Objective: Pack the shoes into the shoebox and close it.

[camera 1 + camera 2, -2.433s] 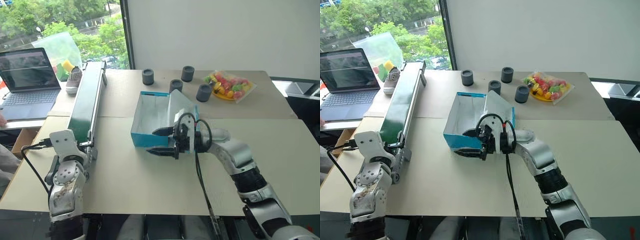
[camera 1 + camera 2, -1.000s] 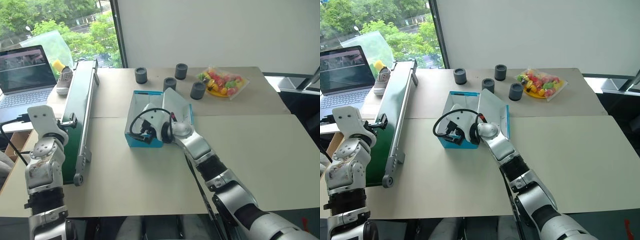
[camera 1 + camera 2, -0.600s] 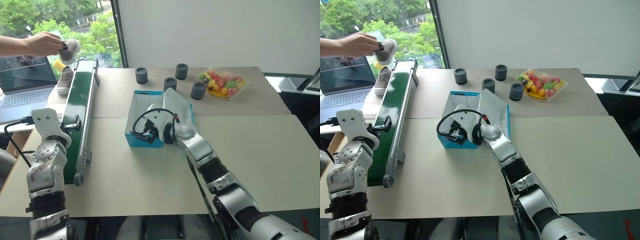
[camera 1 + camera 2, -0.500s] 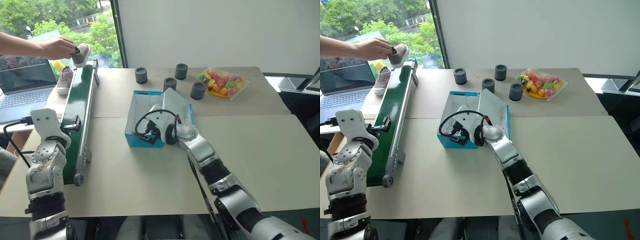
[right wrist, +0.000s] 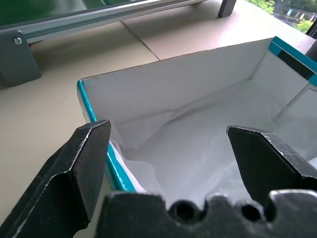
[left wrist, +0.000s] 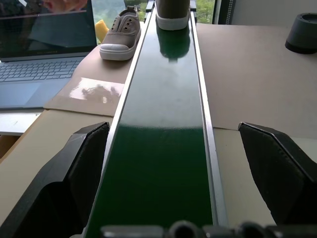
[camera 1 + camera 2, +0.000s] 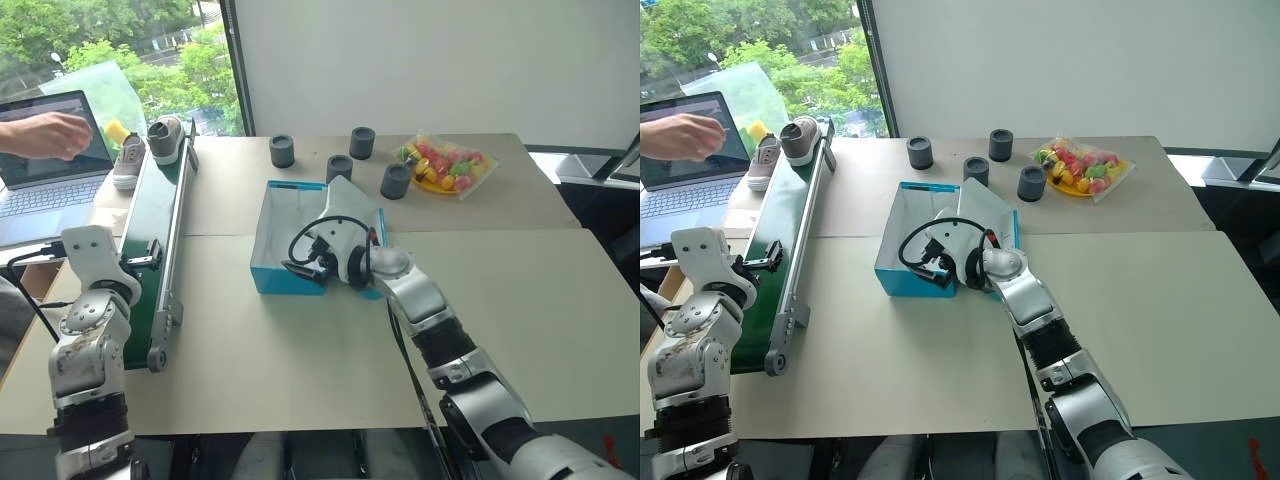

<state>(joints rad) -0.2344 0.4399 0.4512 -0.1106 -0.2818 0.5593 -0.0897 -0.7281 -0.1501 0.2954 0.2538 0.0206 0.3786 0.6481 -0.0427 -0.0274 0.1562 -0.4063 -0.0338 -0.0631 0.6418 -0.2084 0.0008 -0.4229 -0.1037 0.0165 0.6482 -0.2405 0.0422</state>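
The turquoise shoebox [image 7: 278, 279] stands open mid-table, whitish and empty inside [image 5: 208, 148], with its lid [image 7: 352, 205] raised on the right. My right gripper [image 7: 303, 262] hangs open at the box's near rim, its fingers pointing into the box. One grey shoe [image 7: 165, 138] stands on the far end of the green conveyor [image 7: 150, 235]. The other shoe [image 7: 126, 160] lies on the table beside the belt, towards the laptop. My left gripper [image 6: 173, 131] is open at the conveyor's near end, a finger on each side of the belt, far from both shoes.
A person's hand [image 7: 45, 135] hovers over the laptop [image 7: 40, 190] at the far left. Several dark grey cylinders [image 7: 283, 151] and a bag of colourful toy fruit [image 7: 445, 165] lie behind the box. A green plastic bag [image 7: 105, 95] sits behind the conveyor.
A person's hand set a shoe on the far end of the conveyor and drew back to the left. My right gripper turned and came lower at the box's near rim.
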